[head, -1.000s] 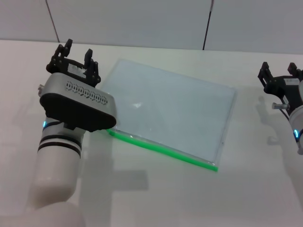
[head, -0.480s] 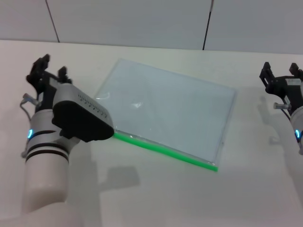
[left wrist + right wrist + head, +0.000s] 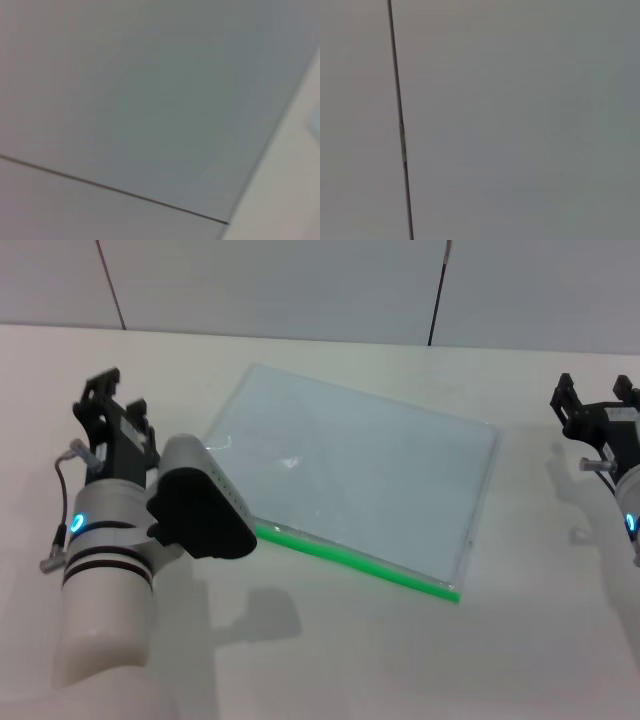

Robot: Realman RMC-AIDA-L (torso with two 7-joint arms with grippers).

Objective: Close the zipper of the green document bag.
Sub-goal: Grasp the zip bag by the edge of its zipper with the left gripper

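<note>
The left gripper (image 3: 113, 412) hovers above the white table (image 3: 330, 660) at the left, its fingers parted and holding nothing, just left of the green document bag (image 3: 360, 475); the bag lies flat mid-table, the zipper (image 3: 355, 558) running along its near edge, its left end hidden behind the arm; the right gripper (image 3: 597, 402) waits far right, fingers spread, empty.

Document bag (image 3: 355, 475) flat on table (image 3: 330, 660)
</note>
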